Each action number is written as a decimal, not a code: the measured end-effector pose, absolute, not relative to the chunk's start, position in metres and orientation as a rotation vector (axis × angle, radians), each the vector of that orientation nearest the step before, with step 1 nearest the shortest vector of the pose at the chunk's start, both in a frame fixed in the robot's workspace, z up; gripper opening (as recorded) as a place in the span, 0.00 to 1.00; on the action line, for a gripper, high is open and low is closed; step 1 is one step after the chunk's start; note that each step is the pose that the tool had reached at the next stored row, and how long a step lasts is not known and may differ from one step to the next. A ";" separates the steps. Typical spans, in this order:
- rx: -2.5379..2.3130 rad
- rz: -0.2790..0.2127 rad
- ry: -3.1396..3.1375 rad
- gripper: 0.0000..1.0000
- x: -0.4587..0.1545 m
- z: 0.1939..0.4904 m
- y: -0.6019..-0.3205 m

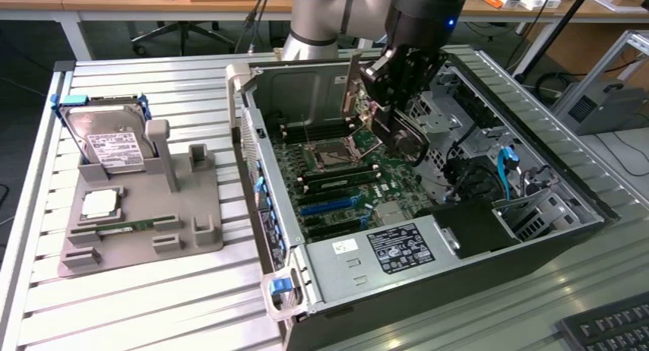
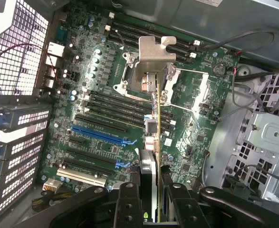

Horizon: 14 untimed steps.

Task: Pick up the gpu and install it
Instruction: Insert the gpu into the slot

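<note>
Gripper [image 2: 153, 191] clamps the graphics card [image 2: 154, 61] edge-on above the motherboard [image 2: 106, 85], far end of the open case [image 1: 243, 85]; seating likely needs it square to the blue slot [image 2: 99, 134]

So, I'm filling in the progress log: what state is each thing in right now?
tool: shut on the gpu.
gpu: held edge-on over the motherboard, not seated.
computer case: side open.
hard drive: standing on edge in the grey holder.
RAM stick: standing on edge in the holder.
blue slot: empty.
</note>
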<state>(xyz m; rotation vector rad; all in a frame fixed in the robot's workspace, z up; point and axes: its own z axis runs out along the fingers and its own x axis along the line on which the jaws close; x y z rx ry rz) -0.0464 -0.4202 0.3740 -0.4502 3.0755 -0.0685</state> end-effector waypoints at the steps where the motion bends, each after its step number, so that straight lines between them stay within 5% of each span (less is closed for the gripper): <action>1: -0.454 -0.069 3.075 0.27 -0.046 0.374 -0.420; 14: -0.471 -0.068 3.072 0.27 -0.046 0.374 -0.420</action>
